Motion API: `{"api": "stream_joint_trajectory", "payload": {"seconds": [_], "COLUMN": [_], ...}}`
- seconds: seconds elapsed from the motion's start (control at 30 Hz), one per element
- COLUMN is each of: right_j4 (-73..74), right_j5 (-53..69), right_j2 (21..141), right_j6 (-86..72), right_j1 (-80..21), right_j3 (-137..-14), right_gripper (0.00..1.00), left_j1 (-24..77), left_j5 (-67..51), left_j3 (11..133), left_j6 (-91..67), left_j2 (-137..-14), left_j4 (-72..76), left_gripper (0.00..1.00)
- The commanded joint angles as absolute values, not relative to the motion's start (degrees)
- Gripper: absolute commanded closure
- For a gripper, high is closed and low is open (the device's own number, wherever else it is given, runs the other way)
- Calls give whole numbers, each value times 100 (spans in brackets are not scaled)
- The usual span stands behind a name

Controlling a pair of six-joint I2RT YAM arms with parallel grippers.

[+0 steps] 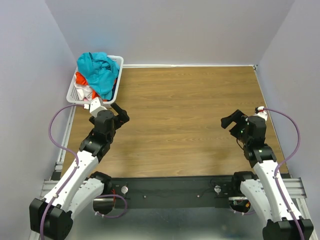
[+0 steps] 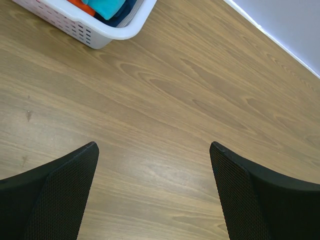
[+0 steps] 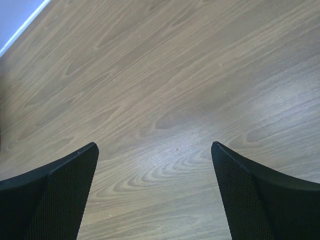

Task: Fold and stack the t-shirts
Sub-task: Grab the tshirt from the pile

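A crumpled teal-blue t-shirt (image 1: 99,71) lies on top of the pile in a white lattice basket (image 1: 118,79) at the table's back left. An orange-red shirt (image 1: 81,80) and a white one (image 1: 84,92) show under it. In the left wrist view the basket's corner (image 2: 107,35) shows teal (image 2: 107,7), orange and dark blue cloth. My left gripper (image 1: 121,113) is open and empty, just in front of the basket; it also shows in the left wrist view (image 2: 154,147). My right gripper (image 1: 230,122) is open and empty over bare wood at the right; it also shows in the right wrist view (image 3: 155,147).
The wooden table (image 1: 185,120) is walled in grey on three sides. A white strip (image 2: 280,42) runs along the far wall's foot. A black rail (image 1: 170,187) with the arm bases runs along the near edge.
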State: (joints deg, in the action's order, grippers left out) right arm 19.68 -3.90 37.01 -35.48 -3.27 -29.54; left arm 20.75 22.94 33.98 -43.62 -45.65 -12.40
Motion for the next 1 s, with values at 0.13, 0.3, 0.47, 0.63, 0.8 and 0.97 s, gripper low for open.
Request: {"api": "stream_joint_trajectory", "payload": {"seconds": [0.13,0.3,0.47,0.63,0.8,0.97], "right_j4": [2066,1995,1504,828,642,492], "right_j5": [-616,-791,-511,-36,-263,-466], "right_j2": [3744,3893,4341,5279,5887,6231], "right_j6": [-3577,-3630,-3735,-3858,-3709,-3569], "right_j1": [-308,-308,-308,-316,-308,-308], "right_j3": [-3076,-3277,-3603,-3945,-4236,-4385], "right_gripper": [0,0,0,0,0,0], "left_j1": [2092,2092,2092,1882,1372,485], "left_j5": [2628,2707,2637,2953,2751,2233], "left_j3": [3779,3884,3972,4646,5473,6361], "left_j6": [-4482,-4491,-4412,-4185,-3920,-3683], "left_j2": [-4676,-4711,-4868,-5491,-6370,-7704], "left_j4": [-1380,-1371,-1134,-1090,-932,-633], "left_gripper": [2,2,2,2,2,2]}}
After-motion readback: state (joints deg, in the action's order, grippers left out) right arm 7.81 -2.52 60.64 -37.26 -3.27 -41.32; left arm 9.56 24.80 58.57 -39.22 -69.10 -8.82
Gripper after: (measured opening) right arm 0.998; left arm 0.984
